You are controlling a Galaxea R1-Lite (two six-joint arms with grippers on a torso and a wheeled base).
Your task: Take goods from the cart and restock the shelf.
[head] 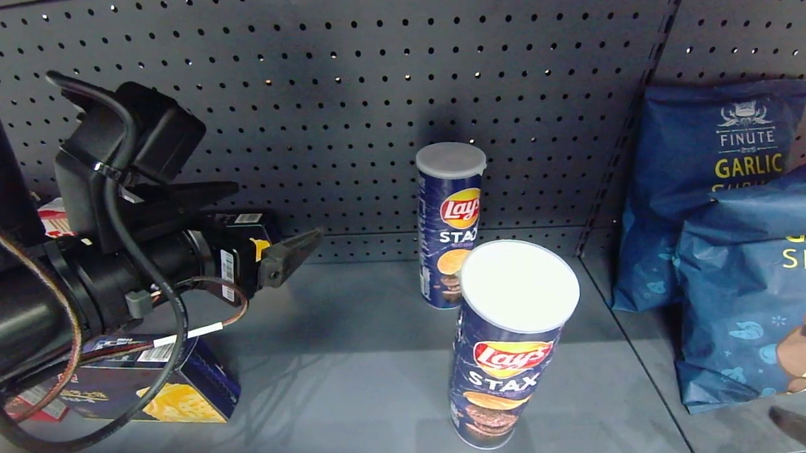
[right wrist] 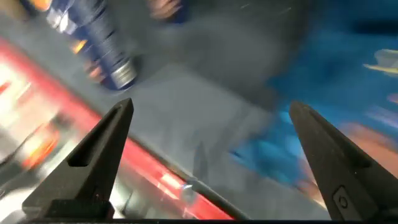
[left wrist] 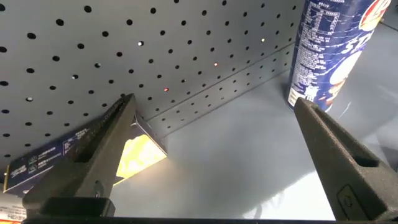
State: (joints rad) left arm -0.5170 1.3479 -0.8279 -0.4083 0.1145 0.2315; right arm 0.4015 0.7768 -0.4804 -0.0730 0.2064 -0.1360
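Currently left hand [left wrist: 214, 102] and right hand [right wrist: 211, 106] gape empty near two cylindrical, plastic-lidded cans [head: 451, 225] [head: 508, 357].

Head cam looks down on shelf [head: 354, 376]; L wrist cam, low/close, shares chip can [left wrist: 326, 50].

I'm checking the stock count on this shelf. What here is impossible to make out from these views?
- Flat box, head view: the left arm and its cables cover part of it.
- Red-and-white pack, head view: mostly behind the left arm.
- Front blue bag, head view: cut off by the picture's edge.
- Right wrist view: blur smears the can and blue bags.
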